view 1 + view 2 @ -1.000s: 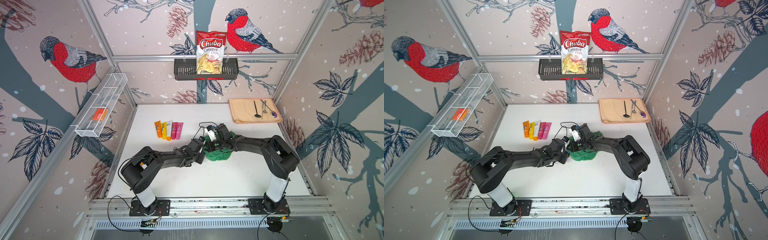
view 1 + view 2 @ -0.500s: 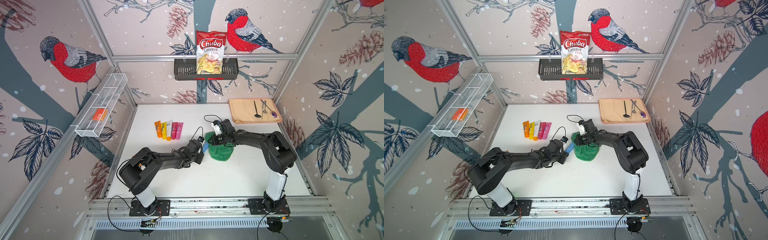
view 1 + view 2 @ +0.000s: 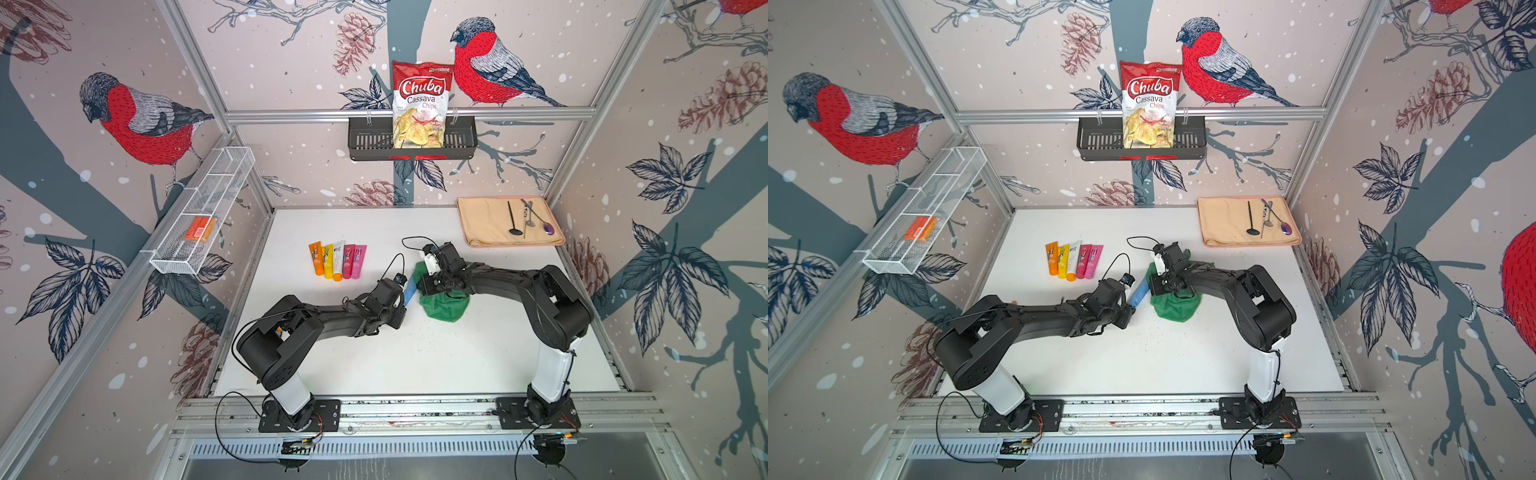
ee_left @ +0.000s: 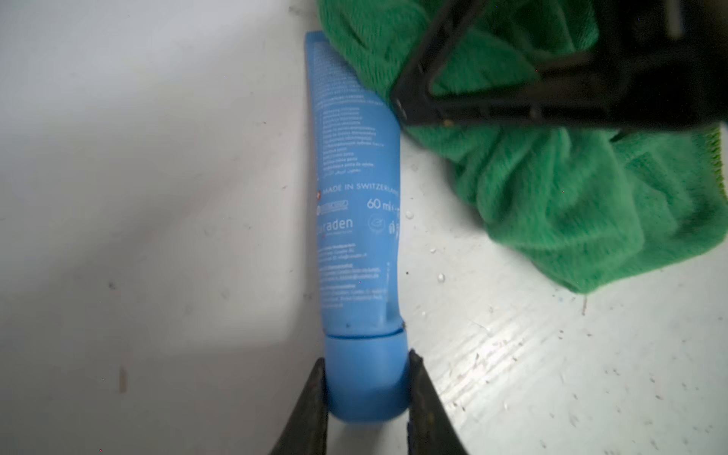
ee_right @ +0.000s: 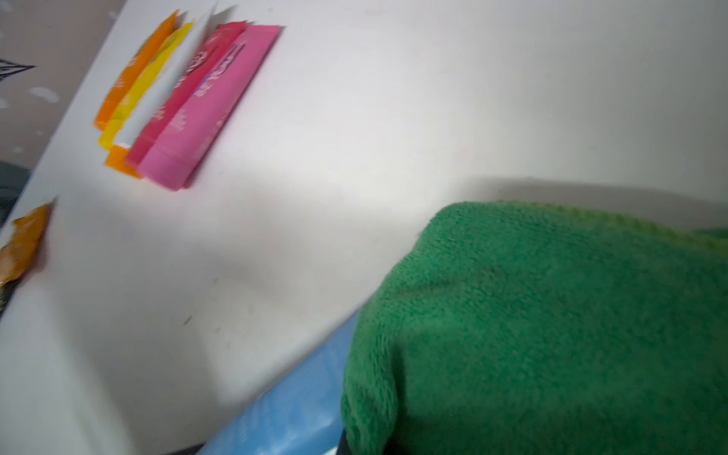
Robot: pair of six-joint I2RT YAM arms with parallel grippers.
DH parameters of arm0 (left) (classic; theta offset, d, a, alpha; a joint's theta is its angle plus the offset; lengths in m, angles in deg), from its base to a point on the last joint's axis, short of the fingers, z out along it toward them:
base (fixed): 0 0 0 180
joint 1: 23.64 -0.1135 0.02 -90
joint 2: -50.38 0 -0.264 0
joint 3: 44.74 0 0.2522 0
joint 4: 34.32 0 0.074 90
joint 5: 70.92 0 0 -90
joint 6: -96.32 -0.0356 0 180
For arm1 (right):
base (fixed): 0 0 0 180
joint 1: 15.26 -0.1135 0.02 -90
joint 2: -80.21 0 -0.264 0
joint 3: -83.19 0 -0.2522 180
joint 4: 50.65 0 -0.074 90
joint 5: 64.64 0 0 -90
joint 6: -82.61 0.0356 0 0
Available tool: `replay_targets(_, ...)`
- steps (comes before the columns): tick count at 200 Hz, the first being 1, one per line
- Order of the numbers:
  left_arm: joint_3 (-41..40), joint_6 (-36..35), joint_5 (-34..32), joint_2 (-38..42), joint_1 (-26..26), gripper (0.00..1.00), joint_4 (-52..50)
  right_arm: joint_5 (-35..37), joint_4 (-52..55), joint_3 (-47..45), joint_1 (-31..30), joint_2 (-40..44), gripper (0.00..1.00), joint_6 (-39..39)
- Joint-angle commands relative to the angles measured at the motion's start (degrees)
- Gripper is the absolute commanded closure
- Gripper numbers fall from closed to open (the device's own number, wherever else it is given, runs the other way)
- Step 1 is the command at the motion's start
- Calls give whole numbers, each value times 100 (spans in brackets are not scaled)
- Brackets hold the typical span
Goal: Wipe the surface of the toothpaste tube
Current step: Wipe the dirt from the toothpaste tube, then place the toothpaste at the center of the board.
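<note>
**Left gripper** [image 4: 367, 374]: two dark fingers pinch the round cap of a light blue plastic toothpaste tube [image 4: 356, 220], one finger on each side of the cap.

**Light blue plastic toothpaste tube**: printed in white, it runs straight out from the left gripper toward the right arm. Its flat crimped end reaches the green cloth and its far side touches the cloth. In both top views it lies aslant near the middle of the table, between the two grippers [image 3: 409, 287]. Whether its body rests on the table cannot be told.

**Right gripper** [image 4: 405, 108]: fingers pressed together on a bunched green microfibre cloth [image 4: 571, 197], tips just beside the upper part of the tube. In the right wrist view the cloth [image 5: 551, 335] hides the fingers and overlaps the tube.

**Green microfibre cloth**: its loose part lies heaped on the table below the right gripper [image 3: 444, 305].

**White table** [image 3: 415, 361]: speckled with small crumbs near the cloth.

**Row of five soft tubes** [image 3: 337, 261], orange, yellow, white, red and pink: side by side on the table and touching, well apart from the blue tube, toward the back left.

**Beige folded cloth mat** [image 3: 486, 226]: in the back right corner, bearing a black spoon [image 3: 514, 220] and other slim utensils.

**Black slotted wall basket** [image 3: 365, 143]: on the rear rail, holding a red-and-white bag of cassava chips [image 3: 419, 106].

**White wire mesh shelf** [image 3: 203, 208]: on the left wall, with an orange box [image 3: 200, 228] inside.
</note>
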Motion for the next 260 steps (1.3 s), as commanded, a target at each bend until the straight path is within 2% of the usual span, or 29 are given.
replay_targets(1,52,-111,131,-95,-6,89,120,-1409,-306,-293,-174,312,100,164)
replay_targets(33,40,-151,185,-75,-7,89,197,-1947,-716,-639,-201,674,100,277)
replay_targets(54,-2,-187,245,-48,-13,89,238,-1944,-778,-640,-164,626,100,316)
replay_targets(82,-106,-200,354,74,-7,89,349,-1379,-516,-356,-11,154,100,303)
replay_targets(112,-206,-262,487,162,-7,89,417,-199,221,189,176,-371,100,180)
replay_targets(136,-242,-276,509,213,-7,89,410,497,655,463,449,-413,100,90)
replay_targets(179,-171,-264,640,262,19,89,310,1330,907,182,1385,330,100,0)
replay_targets(208,-44,-147,549,216,15,89,239,1627,857,-374,2009,1104,100,4)
replay_targets(260,846,146,44,-431,20,90,111,1497,577,-1340,2744,2730,100,108)
